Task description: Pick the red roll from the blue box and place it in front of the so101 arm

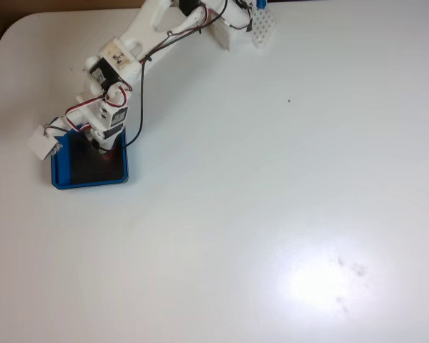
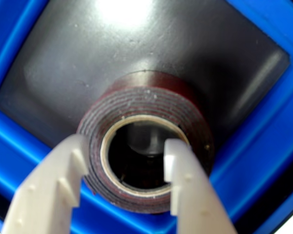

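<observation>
At the left edge of the white surface (image 1: 272,214), as the fixed view shows it, the blue box (image 1: 61,182) sits with its black floor partly covered by the so101 arm (image 1: 121,57), which reaches down into the box from the arm's base above and to the right of it. Within the box, the wrist view shows the red roll (image 2: 146,105) lying flat on the black floor, hollow core facing up toward the camera, close to the box wall nearest the claw. The claw (image 2: 124,168) is spread, not pressed together: its left finger stands outside the roll against the outer wall, while its right finger is over or inside the core, so the two straddle one side of the ring. Whether either finger already touches the tape cannot be told from these pictures. Judged from this, the roll lies directly beneath and between the fingers, its axis running roughly along the line of sight, and the coming move turns on closing across that one wall thickness. The roll is not yet lifted; the placing spot in front of the arm's base lies well to the right of the box.
</observation>
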